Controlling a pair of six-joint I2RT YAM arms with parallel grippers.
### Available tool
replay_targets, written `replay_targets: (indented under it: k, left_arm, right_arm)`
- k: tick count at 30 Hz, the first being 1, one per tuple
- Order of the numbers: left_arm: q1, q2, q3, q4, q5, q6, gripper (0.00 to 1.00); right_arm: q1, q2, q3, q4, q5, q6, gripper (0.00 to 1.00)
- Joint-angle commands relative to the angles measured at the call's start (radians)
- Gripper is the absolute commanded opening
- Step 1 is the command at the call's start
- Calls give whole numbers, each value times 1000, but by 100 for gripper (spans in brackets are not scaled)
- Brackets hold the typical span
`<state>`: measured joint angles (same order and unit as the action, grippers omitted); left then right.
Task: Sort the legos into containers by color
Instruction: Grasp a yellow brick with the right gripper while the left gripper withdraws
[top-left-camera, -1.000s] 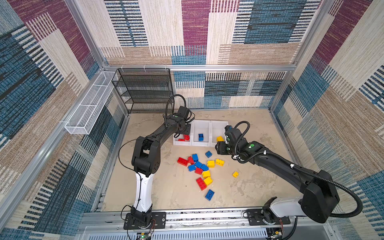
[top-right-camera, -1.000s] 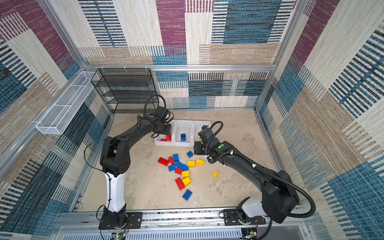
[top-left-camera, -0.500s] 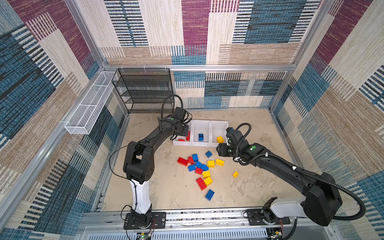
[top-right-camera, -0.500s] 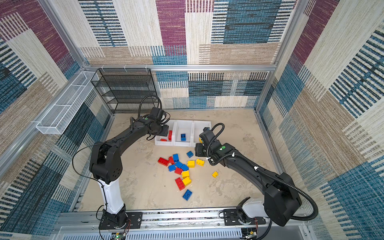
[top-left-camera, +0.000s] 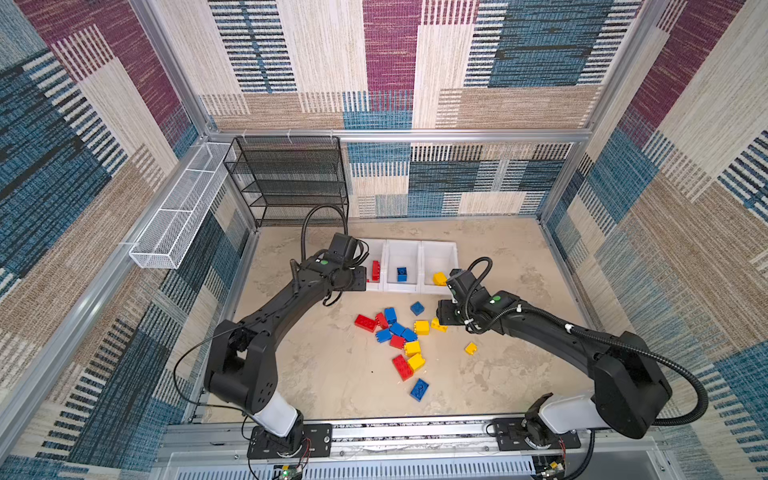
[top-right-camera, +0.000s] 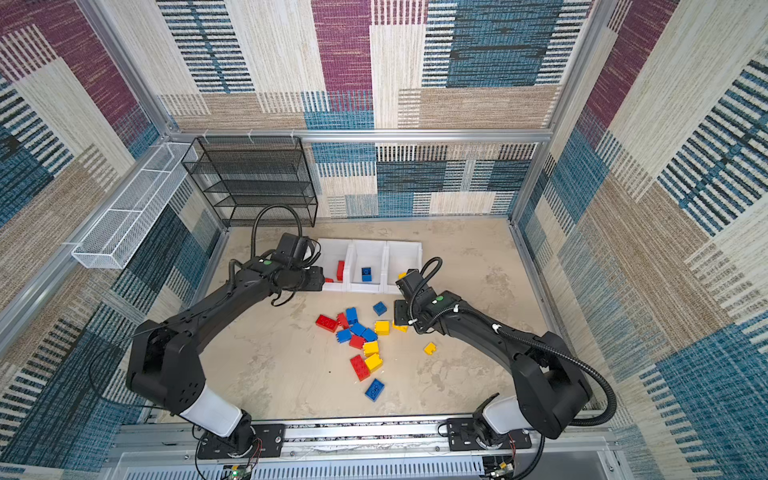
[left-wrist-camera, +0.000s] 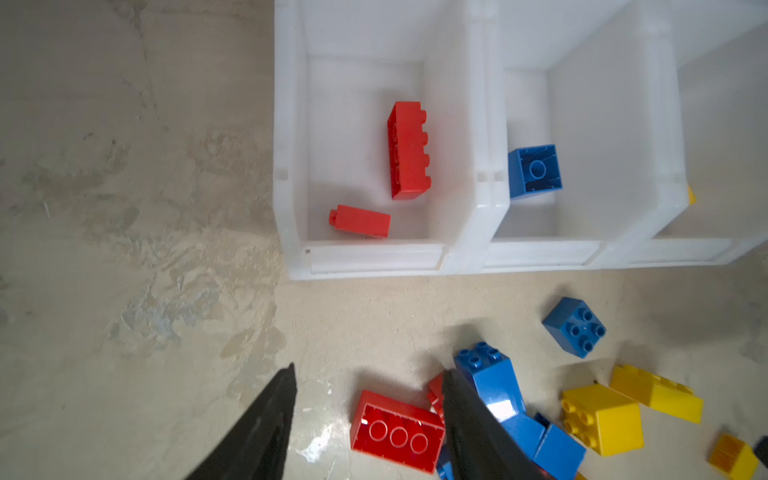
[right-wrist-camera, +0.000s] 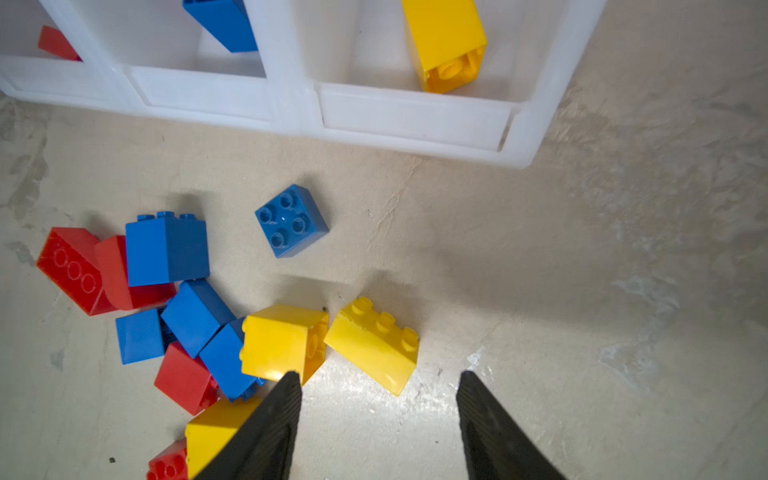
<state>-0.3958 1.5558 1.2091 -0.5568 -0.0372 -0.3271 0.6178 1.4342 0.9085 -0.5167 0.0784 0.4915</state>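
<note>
Legos (top-left-camera: 397, 329) lie heaped at the centre of both top views, below the white containers (top-left-camera: 440, 251), where we see two red, one blue, one yellow. Our left gripper (left-wrist-camera: 368, 370) and right gripper (right-wrist-camera: 378, 374) both stand spread, pinching nothing.

Red, blue, yellow legos (top-left-camera: 397, 328); white containers (top-left-camera: 403, 250); black mesh shelf (top-left-camera: 291, 178).

Legos (top-left-camera: 397, 329) mostly loose before white containers (top-left-camera: 438, 253)
</note>
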Motion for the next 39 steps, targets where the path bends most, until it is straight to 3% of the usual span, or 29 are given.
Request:
replay_targets:
  k: [1,14,28,39]
  left_arm:
    - [-3,-79,-93,52,24,-96,60]
    - [-3,-385,-450,113,23,-277,61]
    - [-3,-441,-486,113,27,-296,61]
    - [-2,-388,-478,145,72,-281,61]
  right_arm:
    - [0,22,3,15,-10,-34,63]
    - [3,85,4,3,-29,-246,63]
    - [8,166,39,23,-13,-290,59]
    - [8,255,89,35,-1,-262,47]
